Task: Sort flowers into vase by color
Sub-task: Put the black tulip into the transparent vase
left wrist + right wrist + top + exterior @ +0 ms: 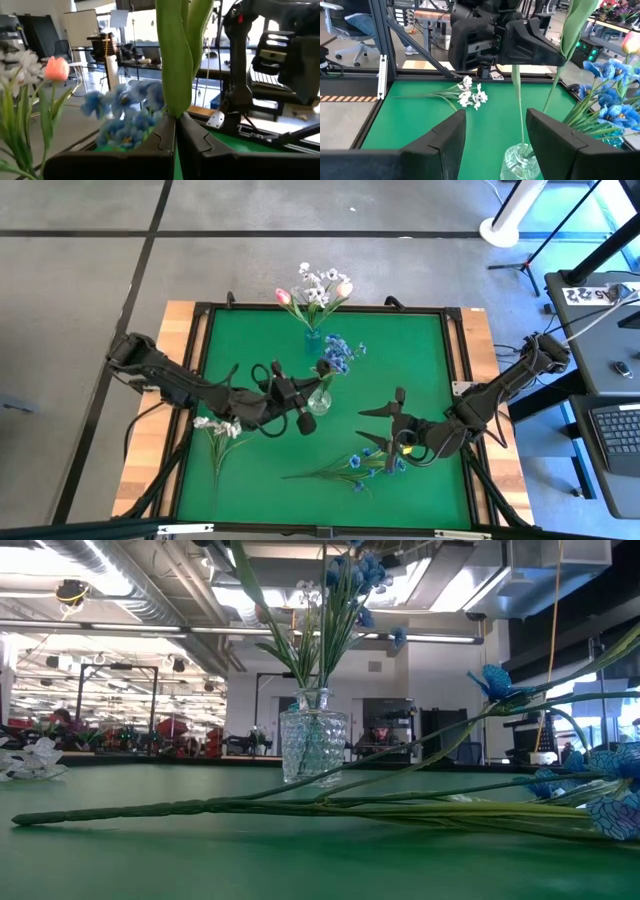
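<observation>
A blue blossom spray [338, 356] stands with its lower stem in the clear glass vase [319, 401] mid-table; my left gripper [308, 392] is shut on it just above the vase. My right gripper [372, 425] hovers open to the vase's right, facing it [520, 161]. A second blue spray [352, 464] lies flat on the mat near the front edge, stem pointing left [200, 808]. A white spray [220, 427] lies at the left. Pink tulips and white blossoms [318, 288] stand in a blue vase [313, 340] at the far edge. My left gripper pinches the blue spray's green stem and leaf [175, 107] between its two fingers, a short way above the vase mouth [516, 75]. The fingers come level from the table's left, across the stem. The spray stands nearly upright, its stem's lower end inside the clear vase [521, 150].
A black frame [452, 312] edges the green mat [260, 490]. Wooden strips run along both sides [180, 320]. Bare mat lies between the two vases and to the far right. A desk with a laptop [620, 435] stands off the table's right.
</observation>
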Controlling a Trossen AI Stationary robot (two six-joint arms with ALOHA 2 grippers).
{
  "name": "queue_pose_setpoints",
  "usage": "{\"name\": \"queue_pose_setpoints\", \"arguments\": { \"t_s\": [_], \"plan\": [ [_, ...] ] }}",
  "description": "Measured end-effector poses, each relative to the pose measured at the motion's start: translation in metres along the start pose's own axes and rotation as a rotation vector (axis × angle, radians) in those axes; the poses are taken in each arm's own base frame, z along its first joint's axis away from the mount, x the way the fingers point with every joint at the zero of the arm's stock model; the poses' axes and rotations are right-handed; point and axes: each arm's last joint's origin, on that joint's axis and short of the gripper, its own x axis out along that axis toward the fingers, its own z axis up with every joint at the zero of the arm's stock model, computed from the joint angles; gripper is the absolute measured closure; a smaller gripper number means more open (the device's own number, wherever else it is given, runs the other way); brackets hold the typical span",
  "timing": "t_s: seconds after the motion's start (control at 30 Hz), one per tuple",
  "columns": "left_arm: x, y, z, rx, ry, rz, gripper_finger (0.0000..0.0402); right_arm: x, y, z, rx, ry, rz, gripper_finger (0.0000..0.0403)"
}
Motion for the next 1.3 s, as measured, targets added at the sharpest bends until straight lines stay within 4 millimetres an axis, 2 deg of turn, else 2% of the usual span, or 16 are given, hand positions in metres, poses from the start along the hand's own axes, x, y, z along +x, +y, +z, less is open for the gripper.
{"name": "queue_pose_setpoints", "arguments": {
  "t_s": [0.27,0.47,0.6,0.8,1.07,1.3],
  "plan": [
    [0.001,0.016,-0.031,-0.039,0.008,0.001,0.0401,0.0,0.0,-0.001,0.006,0.011,-0.003,0.0198],
    [0.0,0.016,-0.034,-0.04,0.021,-0.009,0.0398,0.0,0.0,-0.001,0.011,0.006,-0.006,0.0198],
    [-0.001,0.015,-0.036,-0.066,0.034,-0.022,0.0368,0.0,0.0,-0.001,0.013,0.004,-0.006,0.0198],
    [-0.006,0.007,-0.036,-0.017,0.072,-0.061,0.0293,0.0,0.0,-0.001,0.015,0.004,-0.005,0.0198],
    [-0.02,-0.016,-0.011,0.05,0.13,-0.093,0.0202,0.0,0.0,-0.001,0.016,0.005,-0.005,0.0198],
    [-0.051,-0.039,0.031,0.123,0.188,-0.118,0.0181,0.0,0.0,-0.001,0.016,0.005,-0.005,0.0198]
  ]
}}
